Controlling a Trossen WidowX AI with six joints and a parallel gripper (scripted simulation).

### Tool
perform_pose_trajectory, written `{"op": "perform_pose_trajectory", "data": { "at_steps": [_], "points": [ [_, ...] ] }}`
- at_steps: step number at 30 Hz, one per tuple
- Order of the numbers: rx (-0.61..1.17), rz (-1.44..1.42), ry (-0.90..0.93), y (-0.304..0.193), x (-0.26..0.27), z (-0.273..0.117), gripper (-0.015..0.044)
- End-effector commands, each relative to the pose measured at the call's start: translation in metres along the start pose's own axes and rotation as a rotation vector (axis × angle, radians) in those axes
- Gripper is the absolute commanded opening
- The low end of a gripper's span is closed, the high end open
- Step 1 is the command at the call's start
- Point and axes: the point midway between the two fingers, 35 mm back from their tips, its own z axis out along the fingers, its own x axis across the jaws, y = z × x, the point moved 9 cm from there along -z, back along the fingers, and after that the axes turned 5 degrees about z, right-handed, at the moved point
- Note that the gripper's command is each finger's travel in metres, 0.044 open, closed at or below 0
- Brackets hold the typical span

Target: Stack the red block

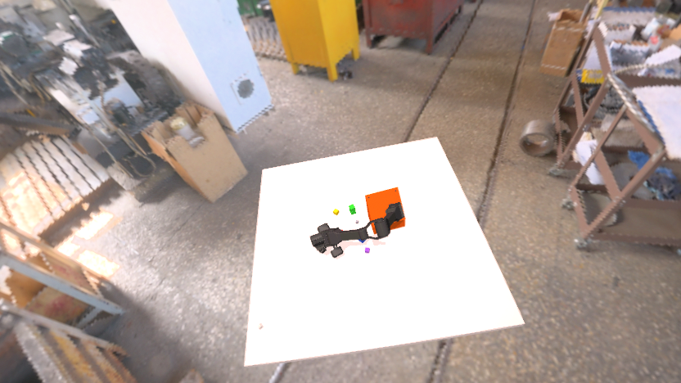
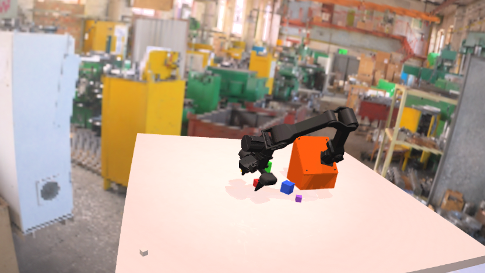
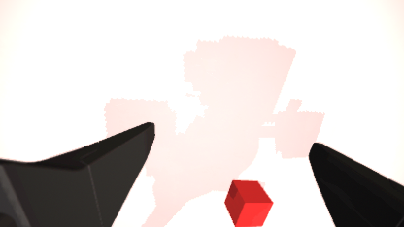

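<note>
Wide open and gripping nothing, the gripper [image 3: 232, 160] hangs low over the table [image 2: 189, 217], tips pointing down. In the wrist view, going left to right, the left finger [image 3: 87, 170] fills the lower corner, the red block [image 3: 248, 203] sits on the table between the fingers, nearer the right one, and the right finger [image 3: 354, 184] closes that side; neither touches the block. In the exterior view, the red block [image 2: 255, 182] shows partly behind a fingertip, the green tower [image 2: 269, 165] peeks out behind the wrist, a blue cube [image 2: 287, 186] and a purple cube [image 2: 298, 198] follow, then the orange base [image 2: 310, 164] carrying the arm. From above, a yellow cube [image 1: 335, 211] lies left of the green tower [image 1: 351, 208].
</note>
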Motion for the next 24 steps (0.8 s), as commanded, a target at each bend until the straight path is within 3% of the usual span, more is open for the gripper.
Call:
{"op": "perform_pose_trajectory", "data": {
  "at_steps": [1,12,20,24],
  "points": [
    [0.073,0.043,0.075,-0.020,-0.035,-0.003,0.0440],
    [0.127,0.160,0.299,-0.072,-0.101,-0.019,0.0440],
    [0.125,0.167,0.312,-0.075,-0.103,-0.019,0.0440],
    [0.125,0.167,0.312,-0.077,-0.098,0.000,0.0440]
  ]
}}
